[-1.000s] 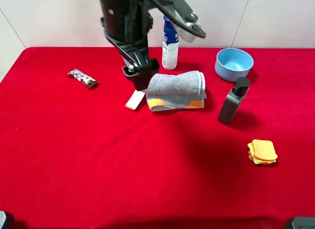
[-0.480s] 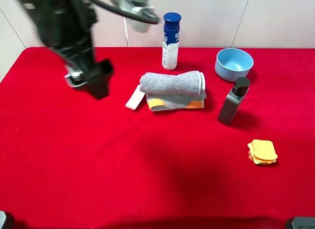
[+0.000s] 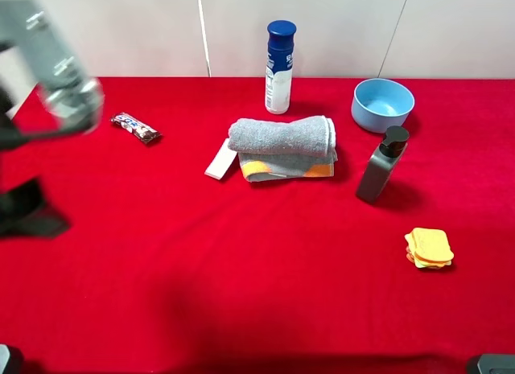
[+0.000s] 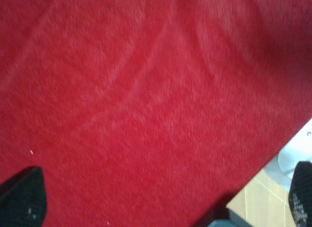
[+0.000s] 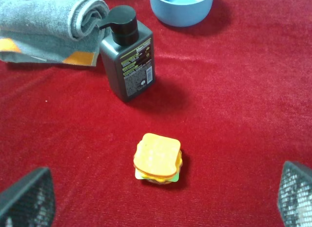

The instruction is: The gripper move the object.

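Fingers [image 4: 22, 197] of the left gripper show only as dark tips at the two lower corners of the left wrist view, spread far apart and grasping nothing, with bare red tabletop [image 4: 146, 100] between them and the cloth's edge and a patch of floor showing past it. From the high camera, the left gripper [image 3: 48, 68] is a blurred grey shape at the far left side, well apart from the towel [image 3: 283, 146]. On the right arm, the fingers [image 5: 27, 200] are likewise released and wide, their tips at the lower corners of the right wrist view, holding nothing above the tabletop.

That folded grey towel with orange bands lies near the middle of the tabletop toward the back, untouched, a white tag [image 3: 220, 162] just beside its left end. A white bottle with a blue cap [image 3: 278, 67] stands upright behind it, a light blue bowl [image 3: 382, 104] sits to the right, and a dark pump bottle [image 3: 381, 163] stands near the towel's right end. A small orange-yellow toy sandwich [image 3: 428, 248] lies nearer the front right, and a wrapped snack bar [image 3: 135, 127] lies at the left.
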`<state>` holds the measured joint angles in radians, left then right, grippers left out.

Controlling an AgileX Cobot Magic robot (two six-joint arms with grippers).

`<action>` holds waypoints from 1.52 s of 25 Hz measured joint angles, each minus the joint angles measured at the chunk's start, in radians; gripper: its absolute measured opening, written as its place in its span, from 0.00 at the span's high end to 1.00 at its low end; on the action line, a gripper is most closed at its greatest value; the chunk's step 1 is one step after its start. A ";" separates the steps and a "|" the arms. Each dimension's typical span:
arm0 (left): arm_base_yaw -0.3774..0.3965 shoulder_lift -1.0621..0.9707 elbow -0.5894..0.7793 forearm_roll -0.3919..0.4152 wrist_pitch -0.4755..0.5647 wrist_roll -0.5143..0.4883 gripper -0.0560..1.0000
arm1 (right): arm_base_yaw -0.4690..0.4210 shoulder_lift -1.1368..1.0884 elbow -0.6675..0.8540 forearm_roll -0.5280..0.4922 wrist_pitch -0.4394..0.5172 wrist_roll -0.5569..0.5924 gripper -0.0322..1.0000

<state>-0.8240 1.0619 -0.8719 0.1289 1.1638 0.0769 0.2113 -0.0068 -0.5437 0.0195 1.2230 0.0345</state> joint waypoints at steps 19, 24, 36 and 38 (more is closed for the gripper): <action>0.000 -0.395 0.345 -0.047 -0.015 -0.071 0.01 | 0.000 0.000 0.000 0.000 0.000 0.000 0.30; 0.000 -0.395 0.345 -0.049 -0.050 -0.077 0.01 | 0.000 0.000 0.000 0.000 0.000 0.000 0.30; 0.233 -0.402 0.387 -0.135 -0.100 -0.022 0.01 | 0.000 0.000 0.000 0.000 0.000 0.000 0.30; 0.308 -0.402 0.387 -0.152 -0.100 -0.001 0.01 | 0.000 0.000 0.000 0.000 0.000 0.000 0.30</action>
<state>-0.5159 0.6598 -0.4849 -0.0229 1.0635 0.0757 0.2113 -0.0068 -0.5437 0.0195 1.2230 0.0345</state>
